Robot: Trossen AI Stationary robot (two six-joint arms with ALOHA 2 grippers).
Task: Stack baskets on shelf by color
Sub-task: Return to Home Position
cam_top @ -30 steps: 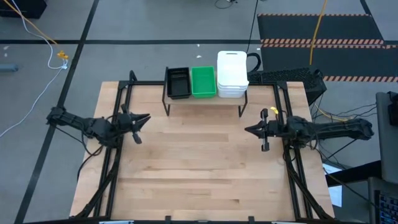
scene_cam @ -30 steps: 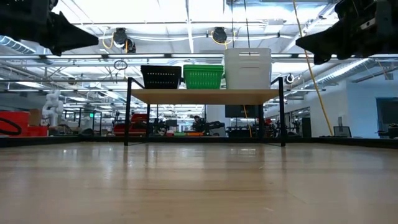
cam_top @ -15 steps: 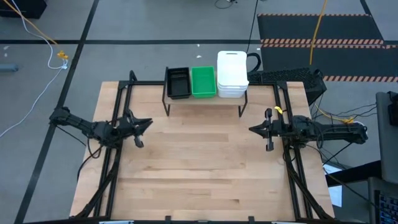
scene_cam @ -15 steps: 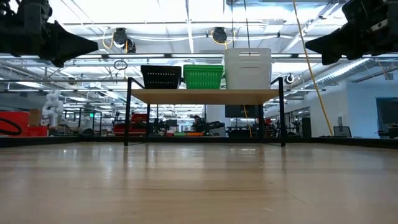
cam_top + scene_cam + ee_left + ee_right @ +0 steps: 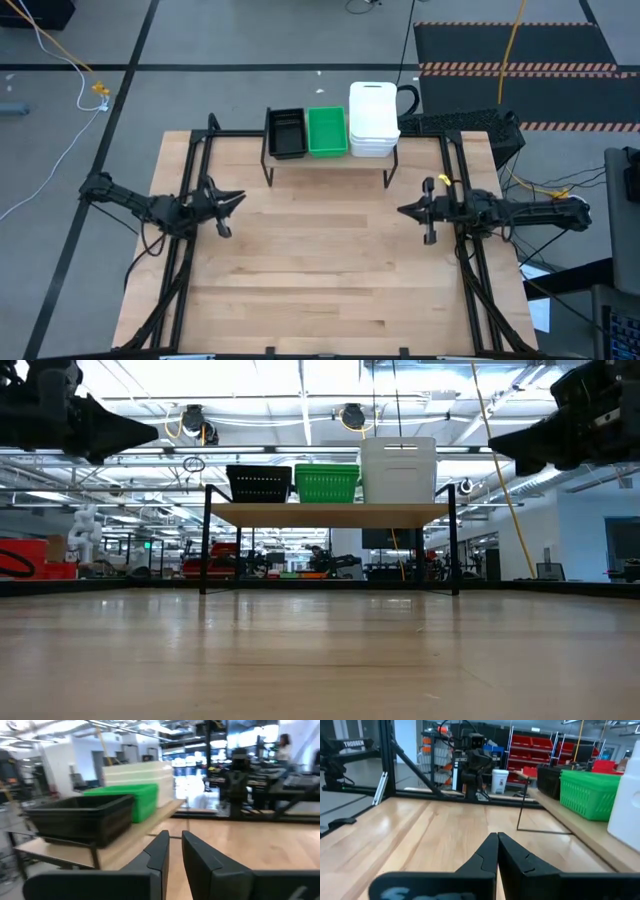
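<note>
The shelf point(image 5: 330, 515) stands at the far middle of the worktop point(image 5: 320, 270) on thin black legs, and all the baskets in view sit on its board in three stacks side by side. The black baskets point(image 5: 286, 133) are at the left end, the green baskets point(image 5: 326, 132) in the middle and the white baskets point(image 5: 373, 120) at the right end. Each stack touches or all but touches the one next to it. In the low view the white stack rises well above the other two, which reach about the same height. How many baskets each stack holds cannot be counted

The left gripper point(image 5: 236, 198) hangs above the left edge of the worktop, nearer than the shelf and well apart from it, with its fingers pointing in toward the middle. In its wrist view the two fingers stand a narrow slit apart with nothing between them

The right gripper point(image 5: 402, 210) hangs above the right edge of the worktop, likewise nearer than the shelf and well apart from it, pointing in toward the left arm. Its wrist view shows the fingertips pressed together, gripping nothing

The worktop between the two arms is bare wood
</note>
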